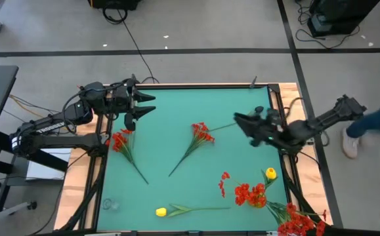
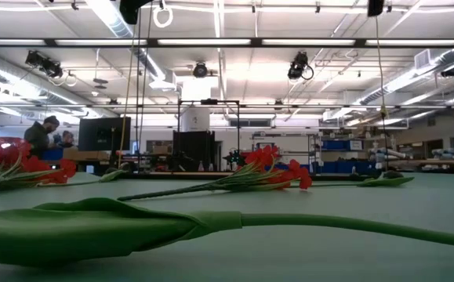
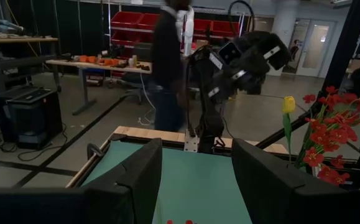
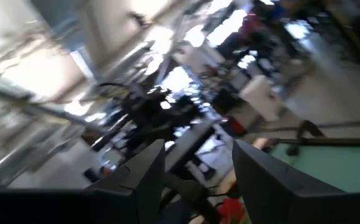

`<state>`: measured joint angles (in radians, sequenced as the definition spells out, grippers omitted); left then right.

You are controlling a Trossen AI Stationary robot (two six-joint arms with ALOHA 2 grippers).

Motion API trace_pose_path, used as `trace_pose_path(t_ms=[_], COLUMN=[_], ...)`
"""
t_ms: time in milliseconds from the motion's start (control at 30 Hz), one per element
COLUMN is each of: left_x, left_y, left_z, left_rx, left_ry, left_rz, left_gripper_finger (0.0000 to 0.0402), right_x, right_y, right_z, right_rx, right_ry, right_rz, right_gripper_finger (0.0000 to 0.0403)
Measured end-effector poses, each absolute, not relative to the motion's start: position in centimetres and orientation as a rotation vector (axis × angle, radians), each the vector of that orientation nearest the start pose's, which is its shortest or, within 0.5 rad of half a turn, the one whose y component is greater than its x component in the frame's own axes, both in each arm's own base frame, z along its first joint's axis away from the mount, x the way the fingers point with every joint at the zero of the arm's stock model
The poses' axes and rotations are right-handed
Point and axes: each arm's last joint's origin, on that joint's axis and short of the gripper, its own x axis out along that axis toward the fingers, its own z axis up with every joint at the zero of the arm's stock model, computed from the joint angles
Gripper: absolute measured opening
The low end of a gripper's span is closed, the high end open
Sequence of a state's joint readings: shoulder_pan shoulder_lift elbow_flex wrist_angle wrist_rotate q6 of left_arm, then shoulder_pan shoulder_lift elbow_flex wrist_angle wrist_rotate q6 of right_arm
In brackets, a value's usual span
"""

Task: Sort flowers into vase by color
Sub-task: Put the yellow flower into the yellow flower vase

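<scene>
So the flowers are mostly loose on the green desk (image 1: 176, 124), which to me reads as a sort that has only partly got going; taking the middle red stem (image 1: 199, 136) as the landmark, it lies flat near the centre with its stalk trailing toward the near edge; another red stem (image 1: 121, 141) lies off to its left, close under the left arm; a yellow tulip (image 1: 163, 212) lies flat nearer the front edge, its stalk pointing right; and over to the right front there's a bunch of red blooms (image 1: 250, 195) with one yellow head (image 1: 270, 174) poking up, which looks like stuff already standing in something, though I honestly can't make out a vase under them; there's a small clear thing (image 1: 109, 204) at the left front that might be an empty glass, can't tell; the left tool (image 1: 139, 108) hangs above the far left corner of the desk, back and left of that middle stem, spread apart and carrying nothing, you can see bare desk between the fingers in the wrist view; the right tool (image 1: 242, 122) is raised just right of the middle stem's blooms, arm reaching in from the right edge, also spread and empty; my guess is it's lining up on that stem; a person (image 1: 373, 124) walks past beyond the right side.
</scene>
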<state>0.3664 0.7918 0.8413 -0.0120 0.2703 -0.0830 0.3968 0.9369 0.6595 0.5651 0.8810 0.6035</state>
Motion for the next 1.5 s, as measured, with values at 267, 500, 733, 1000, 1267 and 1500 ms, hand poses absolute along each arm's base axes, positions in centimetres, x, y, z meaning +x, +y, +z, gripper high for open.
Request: trace_pose_path(t_ms=[267,500,733,1000,1267,1500], left_x=[16.3,16.3,16.3,16.3,16.1,16.0], left_y=[5.4,5.4,5.4,5.6,5.5,5.5], left_z=[36.7,36.6,35.8,32.4,31.5,31.3], left_rx=[-0.096,-0.267,-0.336,-0.447,-0.463,-0.463], left_ry=[-0.042,-0.038,0.046,0.358,0.457,0.476], left_rz=[0.093,0.091,0.105,0.217,0.23,0.231], left_gripper_finger=[0.0199,0.0199,0.0199,0.0199,0.0199,0.0199], right_x=[24.6,29.9,34.0,37.4,38.6,38.6], right_y=[4.1,2.9,1.3,0.4,0.7,0.6], right_z=[29.7,27.2,24.9,19.7,16.7,17.0], right_rx=[0.891,0.918,1.052,1.342,1.464,1.477], right_ry=[-0.179,0.25,0.533,0.783,0.889,0.846], right_rz=[-0.595,-0.5,-0.624,-0.709,-0.675,-0.702], right_gripper_finger=[0.0188,0.0183,0.0183,0.0183,0.0183,0.0183])
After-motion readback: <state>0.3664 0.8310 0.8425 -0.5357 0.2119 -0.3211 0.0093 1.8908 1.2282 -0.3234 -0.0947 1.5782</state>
